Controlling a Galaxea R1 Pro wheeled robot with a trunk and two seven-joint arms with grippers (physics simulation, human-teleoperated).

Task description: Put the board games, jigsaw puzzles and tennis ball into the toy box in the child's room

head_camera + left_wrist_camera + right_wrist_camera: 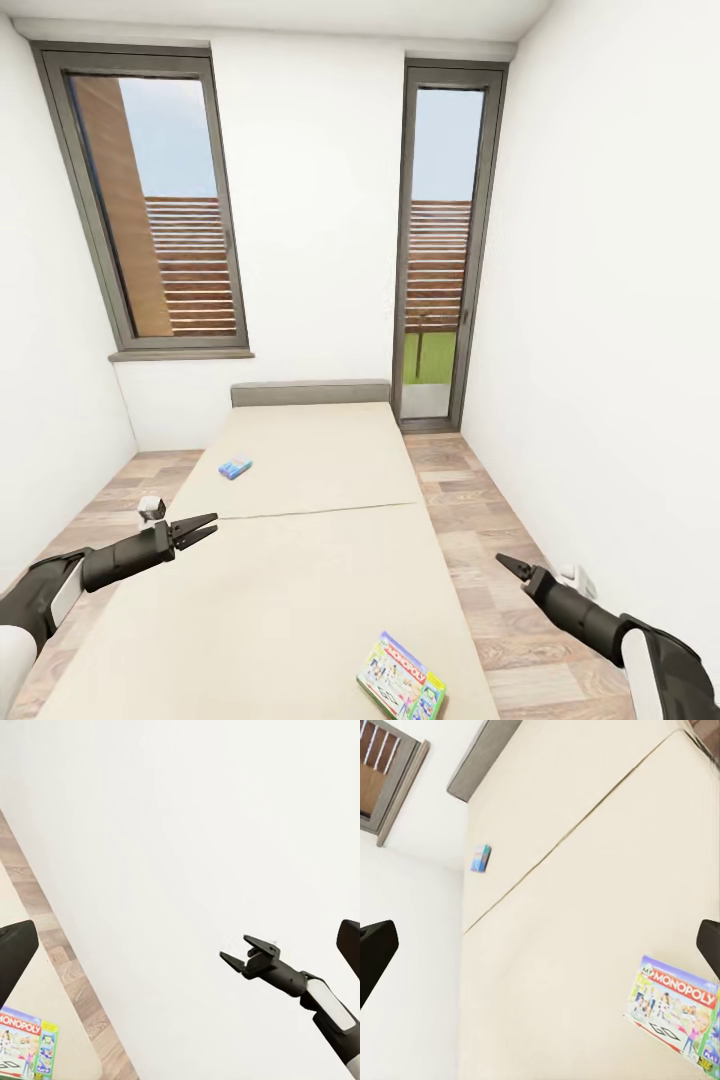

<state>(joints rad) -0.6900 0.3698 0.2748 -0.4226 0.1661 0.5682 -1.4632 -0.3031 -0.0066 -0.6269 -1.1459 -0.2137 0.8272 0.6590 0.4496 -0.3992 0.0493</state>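
Note:
The beige bed (300, 560) fills the middle of the head view, lengthwise ahead of me. A small blue board game (235, 467) lies on its far section near the left edge. The white-green Monopoly board game (401, 690) lies on the near section, at the right edge close to me. My left gripper (212, 526) hangs open over the bed's left edge, holding nothing. My right gripper (505, 563) is over the floor strip right of the bed. In the left wrist view the right gripper (235, 948) is open and empty. The right wrist view has Monopoly (679, 1012) and the blue box (481, 859).
A grey headboard (310, 392) backs the bed against the far wall. A tall window (150, 200) is at the left, and a glazed door (440, 250) is at the right. Narrow wood-plank floor strips (480, 560) run along both sides of the bed, with white walls close by.

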